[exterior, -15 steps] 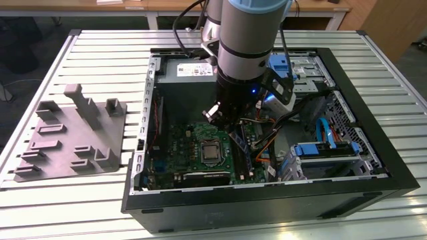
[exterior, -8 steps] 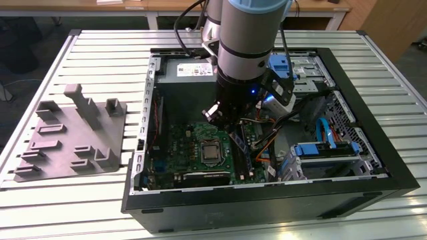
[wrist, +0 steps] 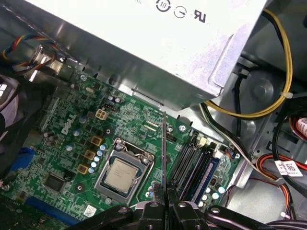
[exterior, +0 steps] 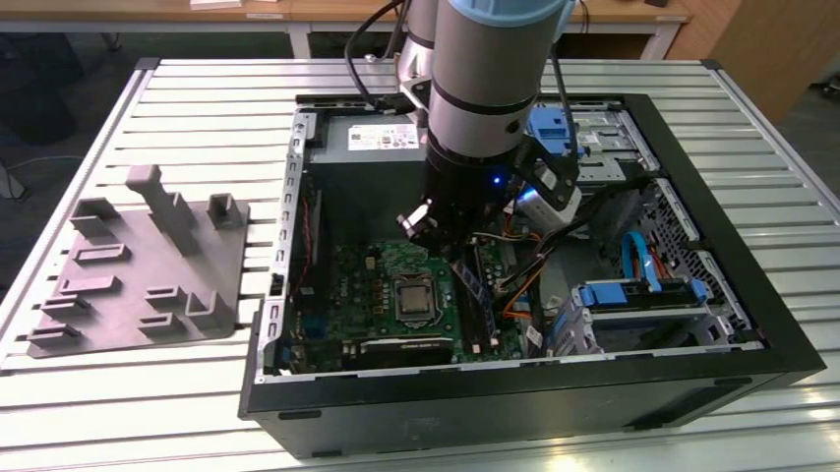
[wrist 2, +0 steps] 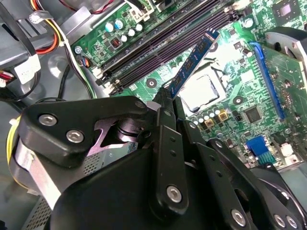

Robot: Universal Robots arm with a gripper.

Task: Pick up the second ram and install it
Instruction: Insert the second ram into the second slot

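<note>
The gripper is closed on one end of the ram, which sticks out from its fingertips edge-on, above the motherboard and apart from it. In the second wrist view the stick hangs between the processor and the long black slots. Farther off in the first wrist view, one slot already carries a blue stick, near the power supply.
</note>
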